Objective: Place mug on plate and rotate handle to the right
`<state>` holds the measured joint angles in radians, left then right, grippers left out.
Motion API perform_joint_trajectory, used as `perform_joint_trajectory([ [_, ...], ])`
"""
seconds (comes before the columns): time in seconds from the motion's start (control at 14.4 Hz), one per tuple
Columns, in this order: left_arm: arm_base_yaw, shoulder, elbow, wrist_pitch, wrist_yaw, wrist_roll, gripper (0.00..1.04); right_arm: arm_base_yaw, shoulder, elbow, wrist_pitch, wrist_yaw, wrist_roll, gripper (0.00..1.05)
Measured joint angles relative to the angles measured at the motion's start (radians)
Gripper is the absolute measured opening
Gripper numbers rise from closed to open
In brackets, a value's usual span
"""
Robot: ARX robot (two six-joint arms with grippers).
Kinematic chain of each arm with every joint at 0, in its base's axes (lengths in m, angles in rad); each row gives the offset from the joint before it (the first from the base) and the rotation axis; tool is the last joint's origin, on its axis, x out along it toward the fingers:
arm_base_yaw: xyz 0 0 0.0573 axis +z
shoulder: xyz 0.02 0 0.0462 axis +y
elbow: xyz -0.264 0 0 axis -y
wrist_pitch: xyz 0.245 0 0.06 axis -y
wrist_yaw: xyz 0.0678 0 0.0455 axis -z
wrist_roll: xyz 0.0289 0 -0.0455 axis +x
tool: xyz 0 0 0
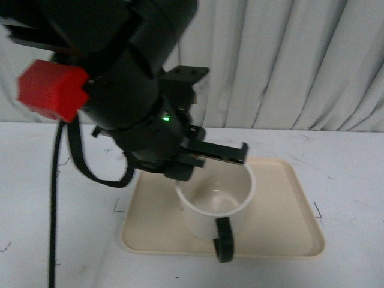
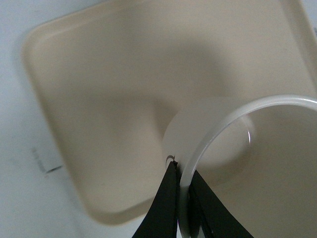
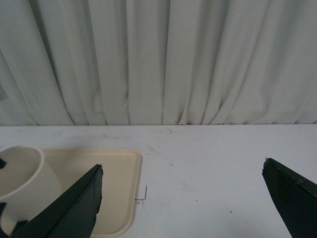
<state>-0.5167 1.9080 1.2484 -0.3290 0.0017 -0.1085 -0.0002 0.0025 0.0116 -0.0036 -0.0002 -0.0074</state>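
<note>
The cream-white mug (image 1: 215,204) stands on the beige plate (image 1: 282,210), near its middle front. Its black handle (image 1: 224,240) points toward the front edge of the table, over the plate's rim. My left gripper (image 1: 189,174) is shut on the mug's back-left rim, one finger inside and one outside; the left wrist view shows the black fingers (image 2: 166,208) pinching the rim of the mug (image 2: 233,148) above the plate (image 2: 99,99). My right gripper (image 3: 181,168) is open and empty, off to the right of the plate (image 3: 119,178); the mug (image 3: 20,173) shows there too. The smiley face is hidden.
The white table (image 1: 348,150) runs around the plate, with a white curtain (image 1: 288,60) behind it. A black cable (image 1: 55,198) hangs down at the left. Small black corner marks (image 1: 317,210) sit on the table by the plate's sides.
</note>
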Motion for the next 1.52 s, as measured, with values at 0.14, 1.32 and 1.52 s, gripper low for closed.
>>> perform_joint_trajectory([
  [0.14, -0.02, 0.026, 0.031, -0.008, 0.002, -0.001, 0.03, 0.0, 0.0, 0.0, 0.0, 0.0, 0.0, 0.98],
  [1.32, 0.048, -0.179, -0.049, 0.164, 0.024, -0.023, 1.0, 0.0, 0.0, 0.0, 0.0, 0.0, 0.0, 0.98],
  [1.52, 0.068, -0.242, -0.475, 0.963, -0.376, 0.074, 0.68, 0.0, 0.0, 0.0, -0.002, 0.001, 0.0, 0.98],
])
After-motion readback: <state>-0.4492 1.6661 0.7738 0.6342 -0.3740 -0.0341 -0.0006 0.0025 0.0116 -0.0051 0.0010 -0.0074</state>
